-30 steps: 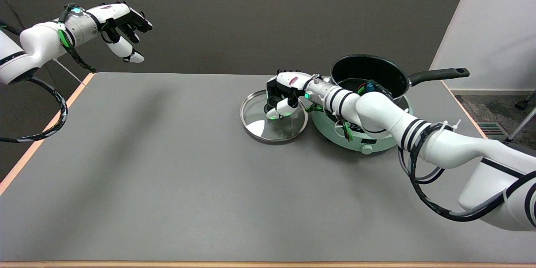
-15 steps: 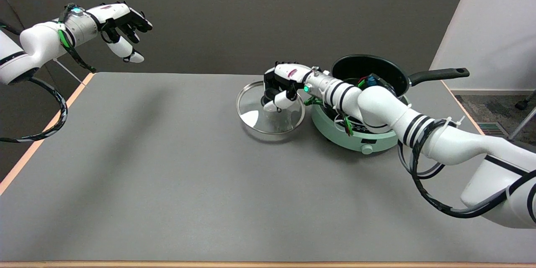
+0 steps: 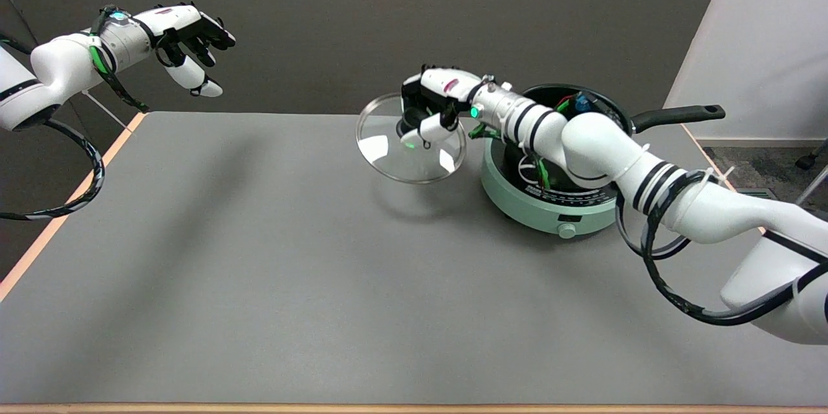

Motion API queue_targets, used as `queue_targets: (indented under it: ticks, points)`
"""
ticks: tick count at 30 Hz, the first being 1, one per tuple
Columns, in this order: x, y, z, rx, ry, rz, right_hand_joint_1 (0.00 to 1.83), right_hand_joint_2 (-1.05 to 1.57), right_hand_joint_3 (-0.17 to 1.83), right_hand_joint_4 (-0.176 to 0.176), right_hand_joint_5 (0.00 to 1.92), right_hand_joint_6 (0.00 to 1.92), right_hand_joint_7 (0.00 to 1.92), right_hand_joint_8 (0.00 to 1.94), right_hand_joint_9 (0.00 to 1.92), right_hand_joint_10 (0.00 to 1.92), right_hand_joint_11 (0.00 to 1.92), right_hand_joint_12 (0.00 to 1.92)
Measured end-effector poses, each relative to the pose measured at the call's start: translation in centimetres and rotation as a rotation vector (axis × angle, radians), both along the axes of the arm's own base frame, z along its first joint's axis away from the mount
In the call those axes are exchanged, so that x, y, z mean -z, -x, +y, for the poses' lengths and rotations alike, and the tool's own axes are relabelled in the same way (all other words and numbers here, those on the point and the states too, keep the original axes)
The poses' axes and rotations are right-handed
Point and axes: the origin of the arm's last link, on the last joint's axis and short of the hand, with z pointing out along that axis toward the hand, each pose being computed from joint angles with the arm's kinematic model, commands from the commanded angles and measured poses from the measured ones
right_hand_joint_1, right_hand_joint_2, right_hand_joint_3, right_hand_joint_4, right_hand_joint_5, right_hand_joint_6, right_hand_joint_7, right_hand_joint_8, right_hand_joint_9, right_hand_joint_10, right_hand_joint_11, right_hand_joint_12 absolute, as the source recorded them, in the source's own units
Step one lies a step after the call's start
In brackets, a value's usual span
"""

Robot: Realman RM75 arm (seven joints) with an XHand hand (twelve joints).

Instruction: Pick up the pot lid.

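Note:
The pot lid (image 3: pixel 388 152) is a round glass disc with a metal rim and a black knob on top. It hangs in the air above the grey table, tilted a little, with its shadow on the surface below. My right hand (image 3: pixel 430 108) grips the knob from the side, fingers curled around it, and hides most of the knob. The arm reaches in from the lower right across the black pot (image 3: pixel 611 111), which stands on a pale green cooker (image 3: pixel 550 204) just right of the lid.
The pot's long black handle (image 3: pixel 679 116) points right, toward the white wall. The idle left hand (image 3: pixel 187 32) hangs still in the air at the upper left. The table's (image 3: pixel 259 259) orange edge runs along the left side.
The right hand has lifted the lid off the table, up and slightly left. A second ago the lid lay flat on the surface; now it hangs clear with a shadow beneath.

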Motion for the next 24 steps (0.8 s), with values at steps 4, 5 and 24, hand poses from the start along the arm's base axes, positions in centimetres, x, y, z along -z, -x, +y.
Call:
queue_targets:
  ticks: [4,5,24]
  points:
    - [0.0,-1.5,0.0,-0.034,-0.008,-0.011,1.15,1.02,0.64,-0.121,0.53,1.65,0.79,1.67,0.78,1.92,0.58,1.92]
    - [0.0,-1.9,0.0,-0.044,-0.009,-0.014,1.15,1.02,0.64,-0.121,0.54,1.65,0.79,1.67,0.78,1.92,0.57,1.92]
    - [-0.4,-9.4,0.8,-0.232,-0.018,-0.041,1.15,1.03,0.60,-0.124,0.54,1.63,0.79,1.66,0.78,1.92,0.58,1.92]
